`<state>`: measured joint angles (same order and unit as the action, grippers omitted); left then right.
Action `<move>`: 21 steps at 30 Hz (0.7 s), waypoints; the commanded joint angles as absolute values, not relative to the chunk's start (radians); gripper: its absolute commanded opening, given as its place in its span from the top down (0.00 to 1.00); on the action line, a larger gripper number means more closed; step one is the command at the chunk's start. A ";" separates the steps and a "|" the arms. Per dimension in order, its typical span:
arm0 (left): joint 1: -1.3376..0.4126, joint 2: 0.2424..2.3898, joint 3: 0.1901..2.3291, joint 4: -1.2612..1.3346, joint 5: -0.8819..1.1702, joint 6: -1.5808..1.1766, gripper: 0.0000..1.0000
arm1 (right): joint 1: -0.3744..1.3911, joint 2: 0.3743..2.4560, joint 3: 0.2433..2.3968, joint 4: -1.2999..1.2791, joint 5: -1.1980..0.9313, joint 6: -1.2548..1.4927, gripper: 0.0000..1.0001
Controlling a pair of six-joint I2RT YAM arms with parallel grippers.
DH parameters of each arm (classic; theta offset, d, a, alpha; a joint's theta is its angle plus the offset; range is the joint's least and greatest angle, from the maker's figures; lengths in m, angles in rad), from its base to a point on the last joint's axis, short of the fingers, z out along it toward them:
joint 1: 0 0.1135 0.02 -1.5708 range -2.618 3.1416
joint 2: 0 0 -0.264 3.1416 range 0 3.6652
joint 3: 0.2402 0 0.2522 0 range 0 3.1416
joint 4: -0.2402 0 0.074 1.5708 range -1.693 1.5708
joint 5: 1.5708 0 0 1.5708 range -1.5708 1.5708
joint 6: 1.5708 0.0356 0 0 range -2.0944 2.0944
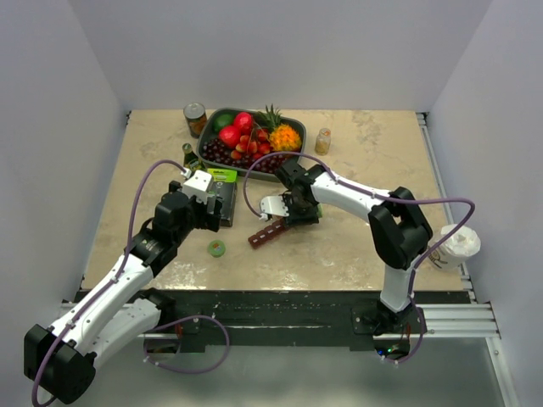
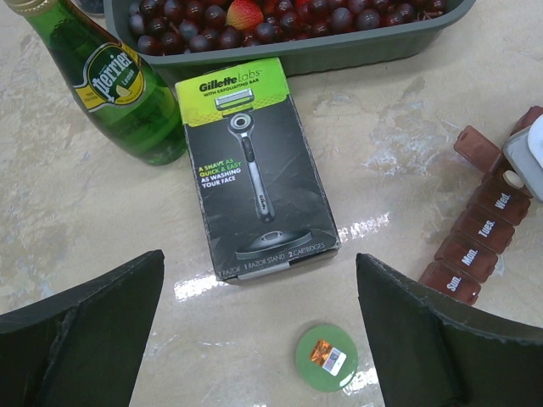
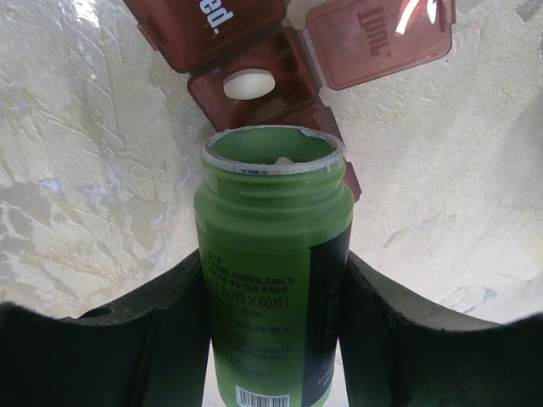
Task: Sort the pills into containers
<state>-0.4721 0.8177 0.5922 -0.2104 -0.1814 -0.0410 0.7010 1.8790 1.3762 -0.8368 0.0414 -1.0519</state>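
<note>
The containers are a maroon pill-organiser strip (image 1: 270, 231) lying mid-table, its day-labelled lids (image 2: 479, 229) showing in the left wrist view. My right gripper (image 3: 273, 288) is shut on an open green pill bottle (image 3: 271, 254), tipped with its mouth over the strip (image 3: 212, 34). One compartment stands open with a white pill (image 3: 249, 83) inside it, and its lid (image 3: 382, 34) is flipped back. Another white pill (image 3: 284, 160) sits at the bottle's mouth. My left gripper (image 2: 260, 292) hangs open above the table, holding nothing. The bottle's green cap (image 2: 327, 358) lies on the table.
A black-and-green razor box (image 2: 250, 170) lies just beyond the left gripper, beside a green Perrier bottle (image 2: 110, 85). The grey fruit tray (image 1: 206, 140) stands at the back, with a can (image 1: 195, 119) and a small jar (image 1: 323, 141) near it. A white cup (image 1: 458, 246) is at the right edge.
</note>
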 commanded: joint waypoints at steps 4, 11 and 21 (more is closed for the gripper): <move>-0.468 0.810 0.609 -0.186 -0.175 -0.043 0.01 | 0.713 1.876 1.393 -0.853 0.072 -1.055 1.00; -0.468 0.810 0.607 -0.187 -0.176 -0.043 0.01 | 0.719 1.873 1.394 -0.853 0.090 -1.057 1.00; -0.468 0.810 0.611 -0.192 -0.199 -0.046 0.01 | 0.730 1.875 1.396 -0.851 0.115 -1.055 1.00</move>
